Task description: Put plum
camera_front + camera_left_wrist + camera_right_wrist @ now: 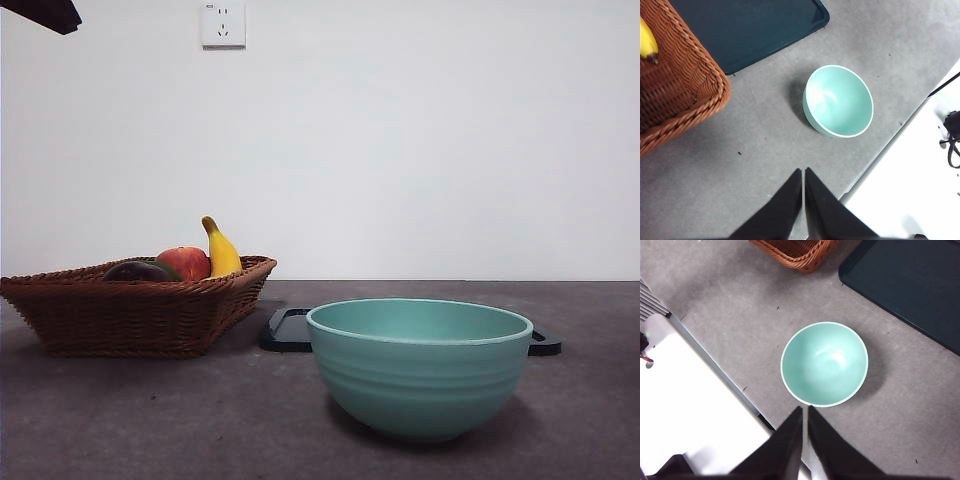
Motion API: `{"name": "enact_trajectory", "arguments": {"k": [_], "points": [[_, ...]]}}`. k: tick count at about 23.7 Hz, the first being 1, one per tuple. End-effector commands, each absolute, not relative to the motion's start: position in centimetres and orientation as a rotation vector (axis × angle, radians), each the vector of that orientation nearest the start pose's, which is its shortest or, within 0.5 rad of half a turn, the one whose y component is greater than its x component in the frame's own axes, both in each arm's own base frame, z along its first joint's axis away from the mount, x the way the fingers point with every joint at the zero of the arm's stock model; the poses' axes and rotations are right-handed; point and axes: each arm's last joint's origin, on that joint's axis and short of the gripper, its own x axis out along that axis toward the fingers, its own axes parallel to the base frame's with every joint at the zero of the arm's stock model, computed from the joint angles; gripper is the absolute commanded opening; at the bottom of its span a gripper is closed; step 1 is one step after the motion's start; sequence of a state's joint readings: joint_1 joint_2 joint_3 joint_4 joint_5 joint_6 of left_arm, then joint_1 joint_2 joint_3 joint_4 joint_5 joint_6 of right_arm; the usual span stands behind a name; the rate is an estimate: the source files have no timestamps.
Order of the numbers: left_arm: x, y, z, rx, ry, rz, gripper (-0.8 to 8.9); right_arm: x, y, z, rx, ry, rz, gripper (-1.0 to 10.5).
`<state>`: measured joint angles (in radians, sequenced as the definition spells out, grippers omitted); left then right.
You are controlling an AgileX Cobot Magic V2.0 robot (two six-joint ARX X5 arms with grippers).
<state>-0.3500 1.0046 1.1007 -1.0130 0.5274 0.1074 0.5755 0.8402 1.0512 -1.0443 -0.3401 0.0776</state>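
Note:
The plum (132, 270), dark and glossy, lies in the brown wicker basket (130, 312) at the left, only its top showing over the rim; neither wrist view shows it. My left gripper (803, 173) hangs shut high above the table, at the far left, on the basket's side, holding nothing. My right gripper (805, 411) is also shut and empty, high up and off to the right of a teal bowl (824, 363). In the front view only a black arm tip (45, 12) shows at the top left corner.
A red apple (186, 263) and a banana (222, 252) share the basket with the plum. The teal bowl (420, 370) stands in front at centre-right. A dark flat tray (285, 330) lies behind it. The table edge (890, 150) runs close to the bowl.

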Motion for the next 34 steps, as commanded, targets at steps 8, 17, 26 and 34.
{"name": "enact_trajectory", "arguments": {"k": [8, 17, 26, 34], "points": [[14.9, -3.5, 38.8, 0.183, 0.141, -0.504, 0.07, 10.8, 8.3, 34.2, -0.042, 0.877, 0.838, 0.1], [10.2, -0.1, 31.6, 0.230, -0.128, -0.064, 0.07, 10.8, 8.3, 34.2, -0.042, 0.877, 0.838, 0.1], [9.0, 0.3, 23.7, 0.223, -0.074, 0.010, 0.07, 10.8, 8.3, 34.2, -0.042, 0.877, 0.838, 0.1], [8.9, 0.5, 19.7, 0.216, -0.038, 0.099, 0.07, 10.8, 8.3, 34.2, -0.042, 0.877, 0.838, 0.1]]}}
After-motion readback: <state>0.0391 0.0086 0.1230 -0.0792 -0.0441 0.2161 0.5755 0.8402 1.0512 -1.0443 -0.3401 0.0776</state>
